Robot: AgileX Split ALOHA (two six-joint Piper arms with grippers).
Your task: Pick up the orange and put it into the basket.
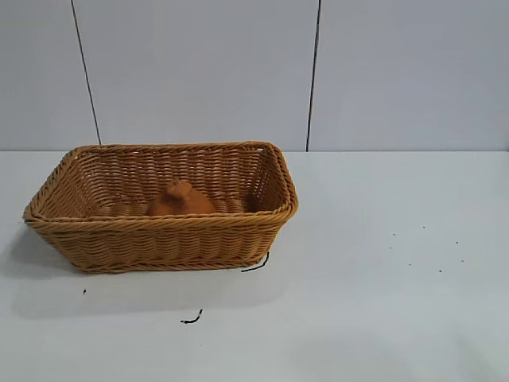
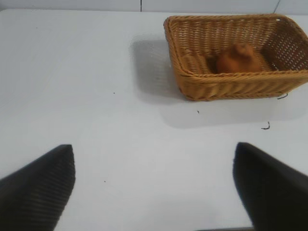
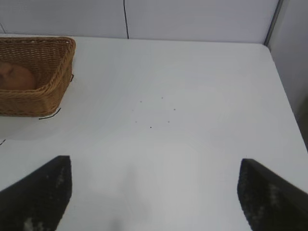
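The orange, a dull orange-brown lump with a narrow top, lies inside the woven tan basket on the left half of the white table. The left wrist view shows the orange in the basket from well away. From the right wrist view a fair part of the orange shows in the basket, cut off by the left edge of the picture. My left gripper is open over bare table, far from the basket. My right gripper is open too, with nothing between its fingers. Neither arm appears in the exterior view.
A short black thread lies at the basket's near right corner and another black thread lies further forward. Small dark specks dot the table's right half. A grey panelled wall stands behind the table.
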